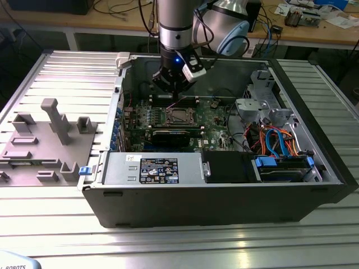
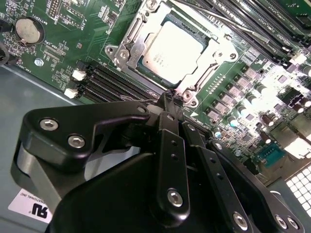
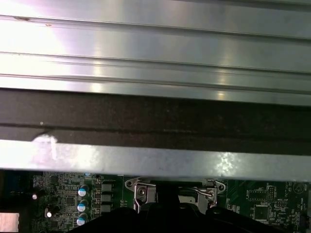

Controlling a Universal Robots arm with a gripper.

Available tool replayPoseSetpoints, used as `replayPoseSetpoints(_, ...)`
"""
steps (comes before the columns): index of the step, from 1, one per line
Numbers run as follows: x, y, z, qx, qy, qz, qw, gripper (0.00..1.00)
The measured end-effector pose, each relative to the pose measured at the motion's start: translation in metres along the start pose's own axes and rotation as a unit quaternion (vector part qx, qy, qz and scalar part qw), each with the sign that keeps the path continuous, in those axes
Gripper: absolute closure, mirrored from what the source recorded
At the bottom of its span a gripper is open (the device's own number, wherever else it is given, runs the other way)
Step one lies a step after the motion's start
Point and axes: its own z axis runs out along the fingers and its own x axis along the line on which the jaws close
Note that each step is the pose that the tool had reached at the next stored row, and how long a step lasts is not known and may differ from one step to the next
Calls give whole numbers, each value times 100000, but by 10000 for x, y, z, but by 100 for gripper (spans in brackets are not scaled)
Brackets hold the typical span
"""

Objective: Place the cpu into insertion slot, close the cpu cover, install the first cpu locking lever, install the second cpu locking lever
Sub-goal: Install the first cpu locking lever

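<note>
The gripper [image 2: 170,99] hangs closed and empty at the socket's edge — the cpu [image 2: 172,46] sits in the insertion slot [image 2: 127,48], the cpu cover [image 2: 214,46] looks down; levers unclear.

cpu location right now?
The cpu sits in the insertion slot on the green circuit board under the closed cpu cover, just beyond the gripper in the second wrist view.
</note>
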Motion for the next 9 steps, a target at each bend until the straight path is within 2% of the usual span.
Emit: replayPoseSetpoints(9, -37, -2, 17, -4, -3, 1, 100000, 89)
